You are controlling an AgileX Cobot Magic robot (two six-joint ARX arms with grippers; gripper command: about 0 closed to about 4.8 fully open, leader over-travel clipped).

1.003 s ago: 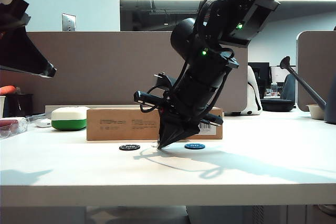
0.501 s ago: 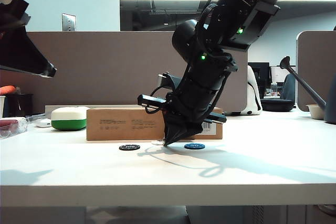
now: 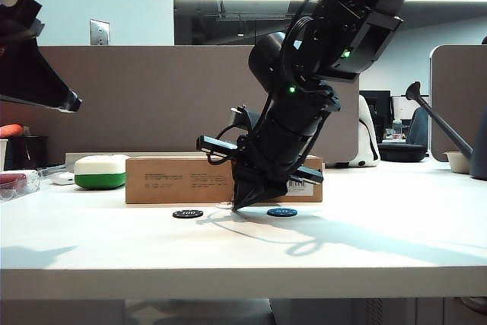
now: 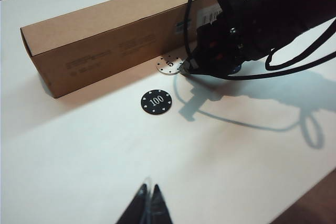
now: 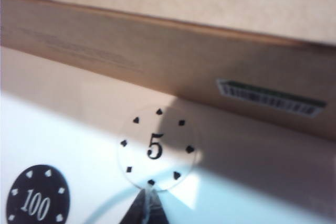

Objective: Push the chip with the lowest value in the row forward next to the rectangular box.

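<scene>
The small flat round white poker chip marked 5 (image 5: 156,148) lies flat on the white table (image 3: 380,241), close in front of the long low brown cardboard box (image 4: 105,35), apart from its near wall by a narrow strip of table. It sits farther back than the other two chips: the black chip marked 100 (image 4: 156,101) to its near left and the blue chip (image 3: 281,211) to its right, which the right arm partly hides in the left wrist view. The right gripper (image 5: 147,205) stands tip-down with its fingers pressed together, the tip touching the white chip's near edge. The left gripper (image 4: 147,208), fingers also pressed together, hangs above bare table nearer than the black chip, well apart from the chips. A white-and-green rounded case (image 3: 100,171) rests far left, beside the box's left end.
</scene>
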